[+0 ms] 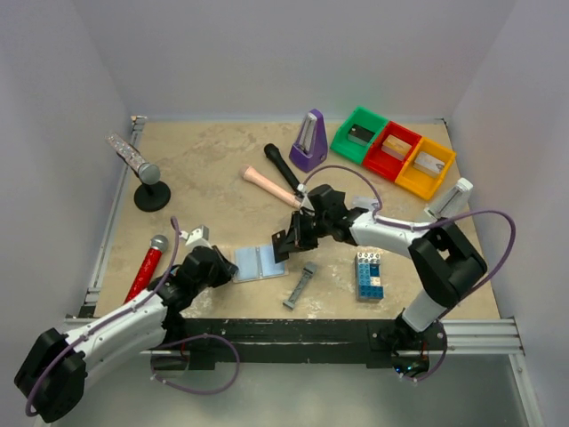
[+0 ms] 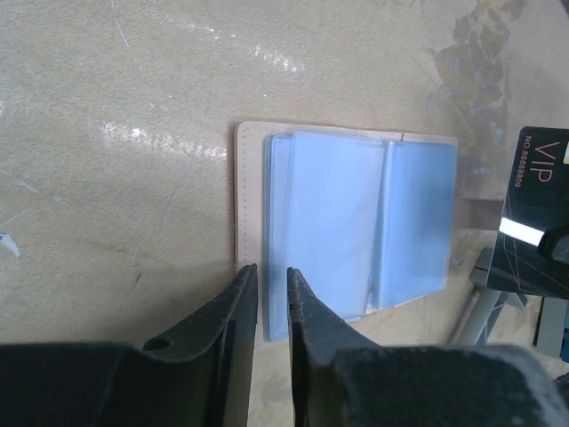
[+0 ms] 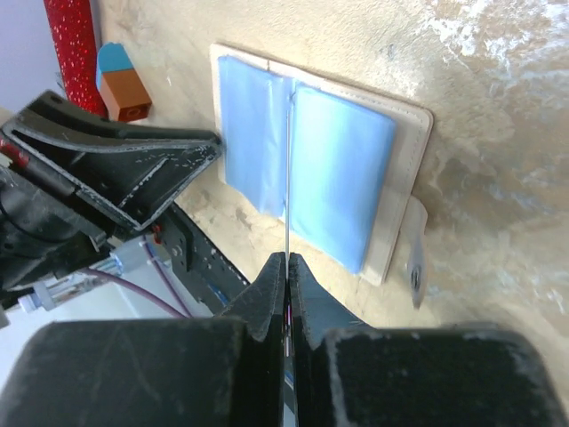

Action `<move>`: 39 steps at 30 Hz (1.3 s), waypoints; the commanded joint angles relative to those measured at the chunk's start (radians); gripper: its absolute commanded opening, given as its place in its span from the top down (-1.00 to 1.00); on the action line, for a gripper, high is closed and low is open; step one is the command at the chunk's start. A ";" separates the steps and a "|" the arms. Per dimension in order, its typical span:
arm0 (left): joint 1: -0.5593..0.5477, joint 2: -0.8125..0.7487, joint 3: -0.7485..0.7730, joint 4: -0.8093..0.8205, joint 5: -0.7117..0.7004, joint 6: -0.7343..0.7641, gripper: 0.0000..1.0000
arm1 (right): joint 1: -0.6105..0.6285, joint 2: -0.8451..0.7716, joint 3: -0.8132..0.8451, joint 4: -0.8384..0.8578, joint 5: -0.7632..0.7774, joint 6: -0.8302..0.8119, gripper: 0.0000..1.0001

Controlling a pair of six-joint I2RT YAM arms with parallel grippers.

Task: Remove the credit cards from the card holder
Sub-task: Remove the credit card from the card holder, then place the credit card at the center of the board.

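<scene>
Okay, card holder [image 2: 356, 222]: light blue, lying open and flat on the surface [image 1: 204, 178], clear sleeves up, pale border round them; about 6 to 7 o'clock from the surface middle in the top view.
left claw [image 2: 271, 269]: at the holder's 9 o'clock edge in the top view, fingers parted by a narrow slit, tips down at the pale border and sleeve corner; cannot tell if they press on it.
right claw [image 3: 287, 264]: clenched tight on a card [image 2: 538, 213], nothing but the card between the fingers.
card: black, "VIP" in pale letters plus a shiny strip; out of the holder, held at about its 2 o'clock in the top view; edge-on as a thin line in the right wrist view, lined up over the holder's fold.
grey bar [image 1: 300, 286]: flat on the surface at the holder's 4 o'clock, near, not touching.
brick stack [image 1: 369, 275]: blue and white, at the holder's 3 o'clock, well apart.
red microphone [image 1: 147, 264]: lying at the holder's 9 o'clock, beyond the left arm.
far side: purple metronome [image 1: 308, 140] at 12 o'clock; green, red and yellow bins [image 1: 342, 133] at 1 to 2 o'clock.
</scene>
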 commanded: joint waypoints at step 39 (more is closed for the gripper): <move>-0.004 -0.120 0.306 0.334 0.976 0.316 -0.21 | 0.168 -0.384 0.289 -0.741 -0.426 -0.724 1.00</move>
